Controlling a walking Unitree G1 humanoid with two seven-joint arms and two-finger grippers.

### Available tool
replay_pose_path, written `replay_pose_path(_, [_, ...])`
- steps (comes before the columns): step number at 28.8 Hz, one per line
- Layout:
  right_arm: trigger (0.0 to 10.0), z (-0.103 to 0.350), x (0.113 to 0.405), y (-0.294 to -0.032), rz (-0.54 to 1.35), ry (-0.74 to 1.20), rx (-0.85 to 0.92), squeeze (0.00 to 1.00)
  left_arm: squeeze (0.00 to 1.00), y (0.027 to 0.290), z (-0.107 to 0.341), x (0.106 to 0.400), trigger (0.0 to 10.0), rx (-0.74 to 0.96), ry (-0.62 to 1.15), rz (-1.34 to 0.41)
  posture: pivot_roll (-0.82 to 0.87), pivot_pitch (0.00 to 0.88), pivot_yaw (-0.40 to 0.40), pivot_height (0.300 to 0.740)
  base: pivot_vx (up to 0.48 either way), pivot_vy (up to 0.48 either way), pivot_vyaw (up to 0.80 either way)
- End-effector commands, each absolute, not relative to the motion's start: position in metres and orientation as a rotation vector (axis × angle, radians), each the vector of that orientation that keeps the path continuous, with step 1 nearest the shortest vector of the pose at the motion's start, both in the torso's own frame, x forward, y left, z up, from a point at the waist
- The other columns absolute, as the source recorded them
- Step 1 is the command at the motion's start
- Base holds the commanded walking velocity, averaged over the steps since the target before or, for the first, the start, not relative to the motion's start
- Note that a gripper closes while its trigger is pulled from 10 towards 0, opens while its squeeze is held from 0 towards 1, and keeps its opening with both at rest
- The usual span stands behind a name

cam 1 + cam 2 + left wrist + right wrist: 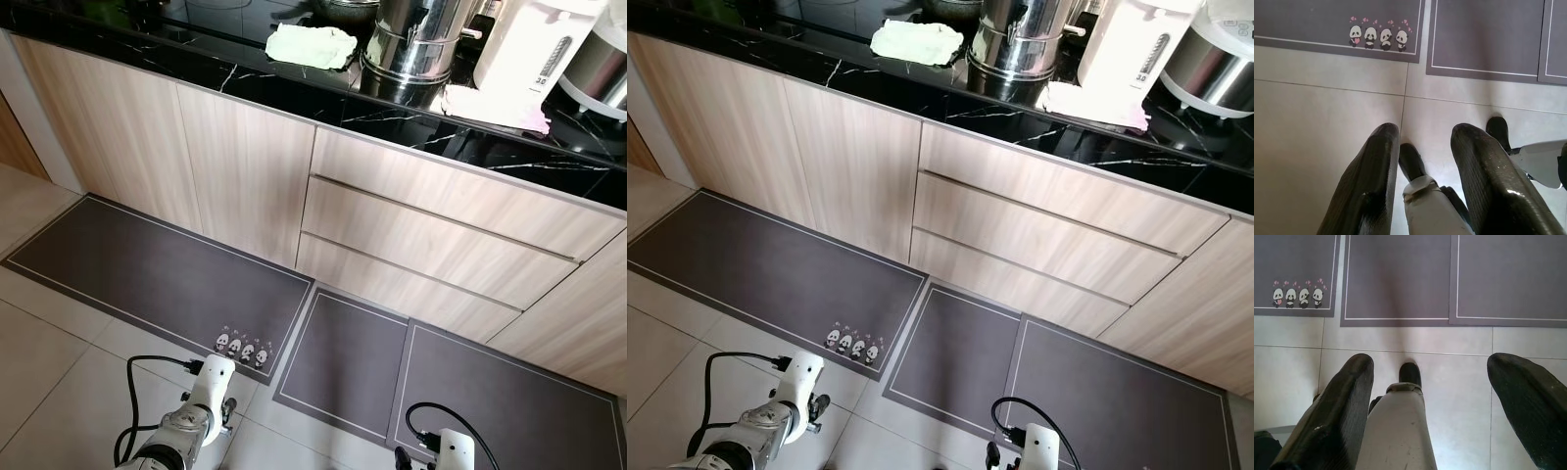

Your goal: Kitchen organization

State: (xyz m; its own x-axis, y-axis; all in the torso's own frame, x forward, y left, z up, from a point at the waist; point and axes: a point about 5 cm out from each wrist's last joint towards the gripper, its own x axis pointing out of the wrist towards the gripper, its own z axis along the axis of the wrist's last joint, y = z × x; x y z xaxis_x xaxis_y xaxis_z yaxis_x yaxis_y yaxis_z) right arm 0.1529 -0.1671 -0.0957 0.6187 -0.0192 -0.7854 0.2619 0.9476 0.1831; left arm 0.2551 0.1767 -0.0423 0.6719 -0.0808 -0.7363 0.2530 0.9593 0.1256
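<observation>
I stand facing a black marble counter (255,83) over light wood cabinets. On it lie a pale green cloth (311,45), a steel pot (416,44), a white water boiler (534,44), a rice cooker (600,69) and a white-pink cloth (495,106). Three closed drawers (431,220) sit under the pot. Both arms hang low over the floor: the left arm (201,406) and the right arm (453,452). My left gripper (1427,129) is open and holds nothing. My right gripper (1431,360) is open wider, also holding nothing.
Grey floor mats (167,279) lie along the cabinet base, one with a row of small pandas (243,347). Pale floor tiles (59,372) are under my arms. Closed cabinet doors (157,147) are at the left. Floor tiles show between the fingers.
</observation>
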Motion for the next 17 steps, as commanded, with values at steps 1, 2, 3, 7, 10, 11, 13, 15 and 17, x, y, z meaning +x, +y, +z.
replay_pose_path(1, [10.0, -0.0965, 0.1502, -0.1703, -0.18, 0.895, 0.294, 0.0, 0.0, 0.1727, -0.0454, 0.2514, 10.0, 0.234, 0.829, -0.213, 0.19, 0.126, -0.129, 0.74, 0.0, 0.0, 0.0])
replay_pose_path(2, [10.0, -0.0967, 0.15, -0.1703, -0.18, 0.898, 0.292, 0.0, 0.0, 0.1721, -0.0452, 0.2518, 10.0, 0.236, 0.828, -0.216, 0.19, 0.127, -0.125, 0.74, 0.0, 0.0, 0.0])
replay_pose_path(3, [10.0, -0.0967, 0.15, -0.1703, -0.181, 0.9, 0.291, 0.0, 0.0, 0.1717, -0.0448, 0.2524, 10.0, 0.243, 0.824, -0.219, 0.18, 0.128, -0.125, 0.74, 0.0, 0.0, 0.0])
replay_pose_path(7, [10.0, -0.097, 0.1497, -0.1705, -0.184, 0.904, 0.29, 0.0, 0.0, 0.1723, -0.0415, 0.2567, 10.0, 0.267, 0.798, -0.201, 0.18, 0.132, -0.122, 0.74, 0.0, -0.319, 0.0])
replay_pose_path(10, [10.0, -0.0972, 0.149, -0.1712, -0.205, 0.903, 0.303, 0.0, 0.0, 0.1716, -0.0413, 0.2571, 10.0, 0.263, 0.798, -0.202, 0.17, 0.133, -0.12, 0.74, 0.0, -0.48, 0.0])
replay_pose_path(11, [10.0, -0.0972, 0.1489, -0.1714, -0.205, 0.903, 0.303, 0.0, 0.0, 0.1713, -0.0413, 0.2571, 10.0, 0.263, 0.798, -0.204, 0.17, 0.133, -0.12, 0.74, 0.0, -0.48, 0.0])
replay_pose_path(13, [10.0, -0.0973, 0.1487, -0.1719, -0.206, 0.903, 0.301, 0.0, 0.0, 0.1706, -0.0414, 0.2571, 10.0, 0.262, 0.798, -0.205, 0.17, 0.134, -0.121, 0.74, 0.0, -0.48, 0.0])
replay_pose_path(15, [10.0, -0.0973, 0.1484, -0.1724, -0.207, 0.903, 0.301, 0.0, 0.0, 0.1698, -0.0414, 0.2571, 10.0, 0.259, 0.798, -0.208, 0.17, 0.135, -0.123, 0.74, 0.0, -0.48, 0.0])
replay_pose_path(17, [10.0, -0.0973, 0.1484, -0.1725, -0.208, 0.903, 0.301, 0.0, 0.0, 0.1696, -0.0415, 0.2571, 10.0, 0.259, 0.798, -0.209, 0.17, 0.135, -0.123, 0.74, 0.0, -0.48, 0.0])
